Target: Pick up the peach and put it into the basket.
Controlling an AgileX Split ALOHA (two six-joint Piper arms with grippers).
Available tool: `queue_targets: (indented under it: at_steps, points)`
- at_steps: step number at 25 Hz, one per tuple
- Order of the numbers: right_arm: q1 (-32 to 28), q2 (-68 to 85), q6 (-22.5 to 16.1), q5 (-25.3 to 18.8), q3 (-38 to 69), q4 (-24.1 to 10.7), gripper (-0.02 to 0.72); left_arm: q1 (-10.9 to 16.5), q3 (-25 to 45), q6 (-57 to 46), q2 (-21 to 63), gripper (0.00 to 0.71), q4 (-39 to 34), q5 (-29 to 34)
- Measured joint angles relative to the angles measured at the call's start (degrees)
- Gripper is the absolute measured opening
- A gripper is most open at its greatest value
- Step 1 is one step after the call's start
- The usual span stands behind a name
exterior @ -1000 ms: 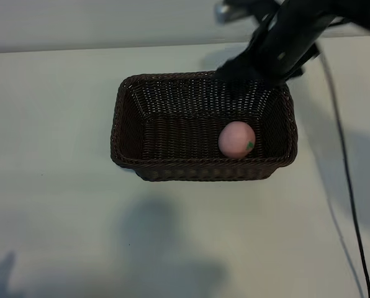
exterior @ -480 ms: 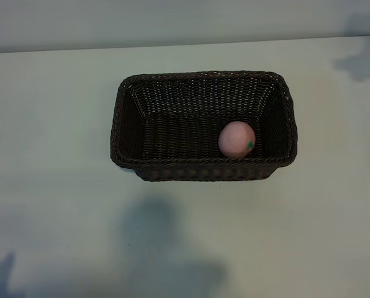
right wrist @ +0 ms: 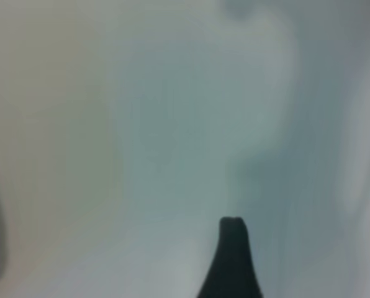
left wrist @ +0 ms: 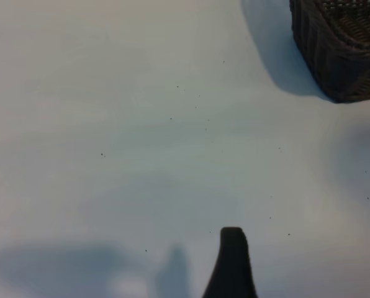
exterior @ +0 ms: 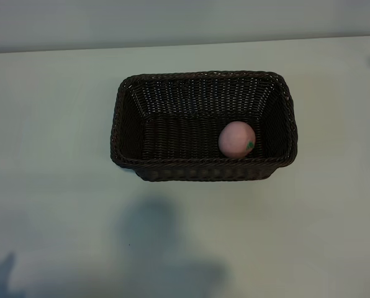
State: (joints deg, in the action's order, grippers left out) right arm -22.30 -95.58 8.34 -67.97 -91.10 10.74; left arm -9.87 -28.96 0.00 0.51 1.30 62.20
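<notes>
a: down on the basket [exterior: 203, 167] floor, toward its right end and close to the near wall, sits the peach [exterior: 236, 139]. so the task looks done, i'd judge.

b: agreed. how would it handle if it had to be picked again?

a: it looks small, round, smooth and matte, a toy, so probably light and firm. a round thing like that could roll or squirt out of a pinch, so i'd close across its widest middle, coming from above. the near wall is close, so the fingers would best straddle it along the basket's length.

b: and the basket?

a: woven wicker, probably stiff but light; a bump on the braided rim could shove it across the table [exterior: 54, 124].

b: grippers?

a: neither shows from outside. the left gripper's one visible fingertip [left wrist: 232, 239] hangs over bare table near a basket corner, jaws standing wide with nothing between them. the right gripper shows one fingertip [right wrist: 233, 228] over blurred table; i can't tell how its jaws stand.
</notes>
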Motion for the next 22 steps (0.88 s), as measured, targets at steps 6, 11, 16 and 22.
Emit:
queue_targets:
  at_steps: [6, 11, 16, 22]
  points:
    - [0.00, 17.14, -0.16, -1.67, 0.26, 1.26, 0.550, 0.00, 0.00, 0.00, 0.00, 0.593, 0.00, 0.00]
    - [0.00, 31.59, -0.17, -1.90, 2.93, 2.56, 0.549, 0.00, 0.00, 0.00, 0.00, 0.593, 0.00, 0.00]
    - [0.00, 47.69, -0.23, -2.00, 9.50, 2.85, 0.549, 0.00, 0.00, 0.00, 0.00, 0.593, 0.00, 0.00]
    - [1.19, 64.23, -0.29, 3.51, 21.29, 2.84, 0.549, 0.00, 0.00, 0.00, 0.00, 0.593, 0.00, 0.00]
